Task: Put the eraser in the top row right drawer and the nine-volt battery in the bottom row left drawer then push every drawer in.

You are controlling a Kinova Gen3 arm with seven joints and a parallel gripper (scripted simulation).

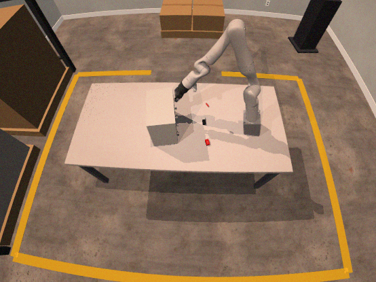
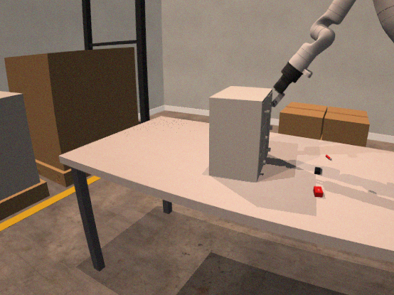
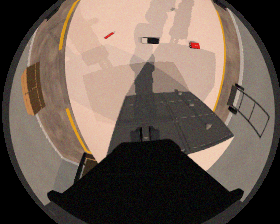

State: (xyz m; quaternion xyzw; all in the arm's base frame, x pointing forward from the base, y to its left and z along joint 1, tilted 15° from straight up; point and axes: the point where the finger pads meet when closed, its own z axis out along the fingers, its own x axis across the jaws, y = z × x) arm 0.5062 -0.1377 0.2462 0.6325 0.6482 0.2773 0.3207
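Observation:
The small chest point(image 1: 159, 107) point(image 2: 235, 132) stands mid-table, its dark drawer front point(image 3: 165, 120) facing the arm's base. All drawers look pushed in. My gripper point(image 1: 176, 99) point(image 2: 274, 101) point(image 3: 145, 132) is at the top edge of the front, at the right drawer of the top row, with its fingers narrowed on that drawer's knob. The red eraser point(image 1: 207, 142) point(image 2: 318, 191) point(image 3: 194, 45) lies on the table in front of the chest. The black nine-volt battery point(image 1: 204, 121) point(image 2: 317, 170) point(image 3: 148, 40) lies a little farther back.
A small thin red object point(image 1: 208, 104) point(image 2: 328, 156) point(image 3: 109, 35) lies on the table beyond the battery. The arm's base point(image 1: 252, 128) stands at the table's right part. Cardboard boxes point(image 1: 192, 15) stand on the floor behind the table.

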